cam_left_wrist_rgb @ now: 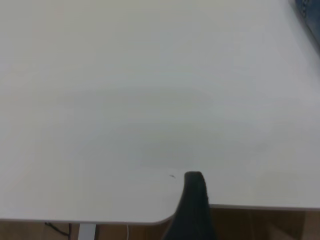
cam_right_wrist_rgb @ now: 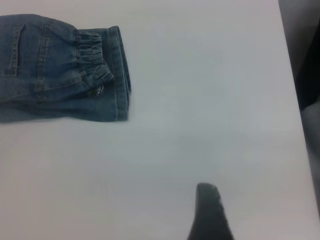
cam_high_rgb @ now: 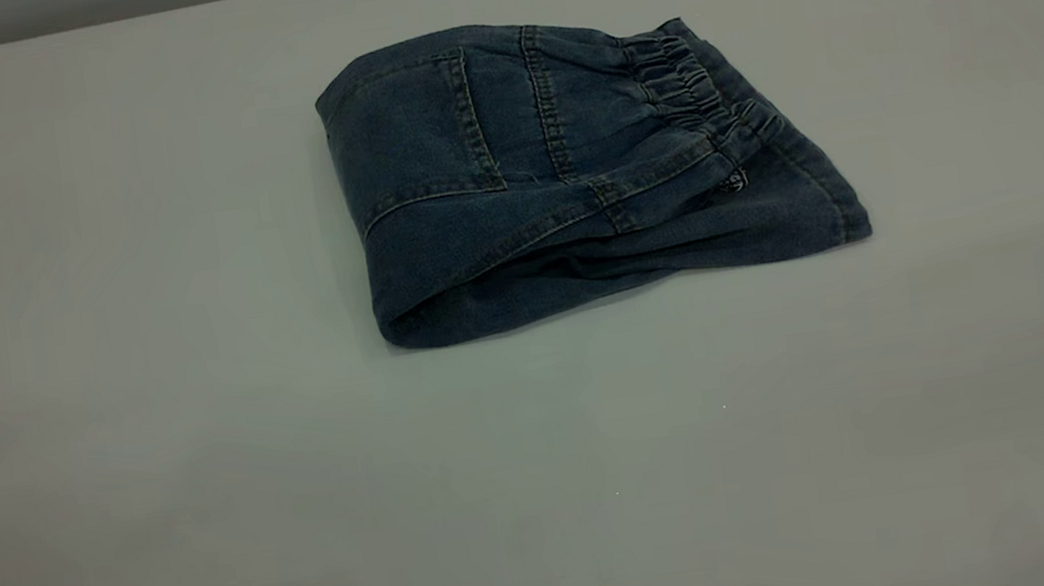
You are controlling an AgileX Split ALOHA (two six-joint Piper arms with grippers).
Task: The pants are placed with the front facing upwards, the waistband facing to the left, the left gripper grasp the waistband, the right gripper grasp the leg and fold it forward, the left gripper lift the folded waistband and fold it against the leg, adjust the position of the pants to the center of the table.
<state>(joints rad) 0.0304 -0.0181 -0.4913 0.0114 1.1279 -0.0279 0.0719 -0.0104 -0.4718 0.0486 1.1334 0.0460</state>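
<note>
The pants (cam_high_rgb: 566, 166) were left folded on the tabletop (cam_high_rgb: 147, 433), apparently finished; both tools were empty and raised above it.

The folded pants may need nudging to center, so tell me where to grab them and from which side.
Grip the pants at the elastic waistband, folded over onto the legs at the bundle's right end. That gathered ridge sits raised and thick, likely easy for jaws to pinch. Come from the right arm's side; the opposite end is a smooth rounded fold lying low on the table.
</note>
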